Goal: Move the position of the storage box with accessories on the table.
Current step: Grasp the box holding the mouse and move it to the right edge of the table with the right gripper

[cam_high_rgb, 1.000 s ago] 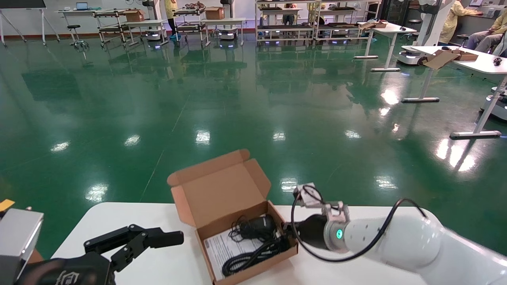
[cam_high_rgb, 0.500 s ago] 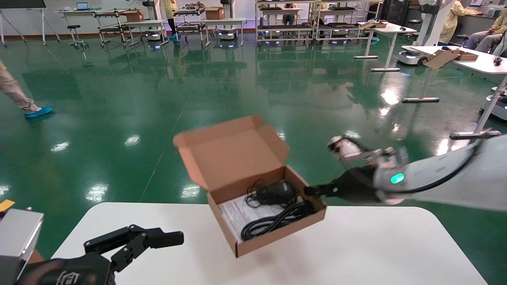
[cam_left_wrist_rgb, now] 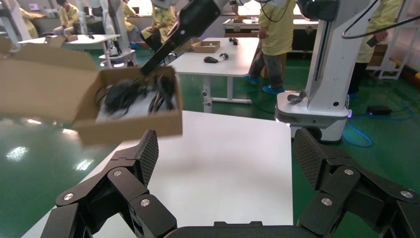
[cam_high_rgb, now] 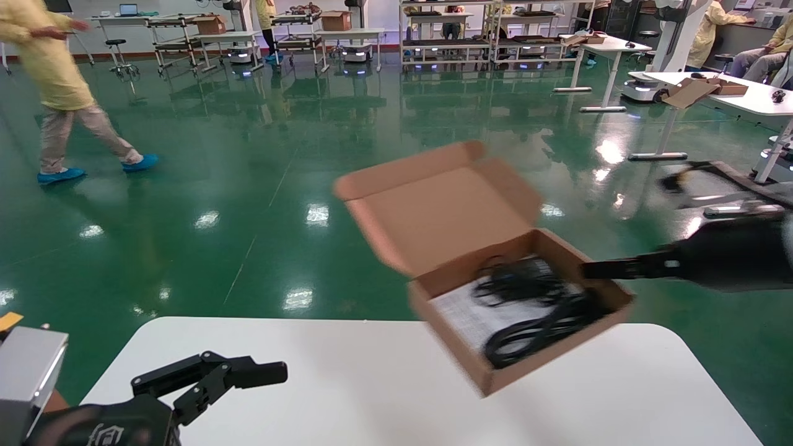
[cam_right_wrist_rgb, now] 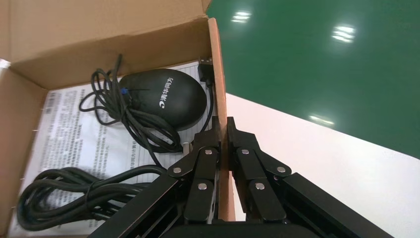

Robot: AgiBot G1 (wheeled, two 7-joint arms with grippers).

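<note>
Storage box (cam_high_rgb: 514, 310) airborne above table's (cam_high_rgb: 310, 384) far right corner, lid open, cables (cam_high_rgb: 533, 316) inside; keep it level. Left gripper (cam_left_wrist_rgb: 225, 163) parked near left edge, fingers apart. Right gripper (cam_right_wrist_rgb: 222, 144) clamped on box sidewall; lower gently.

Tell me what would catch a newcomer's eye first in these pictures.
The open brown cardboard storage box hangs in the air above the white table, its side wall pinched by the right gripper. Inside lie coiled black cables, a black mouse-shaped device and a printed paper sheet. The left gripper waits open at the table's near left corner.
</note>
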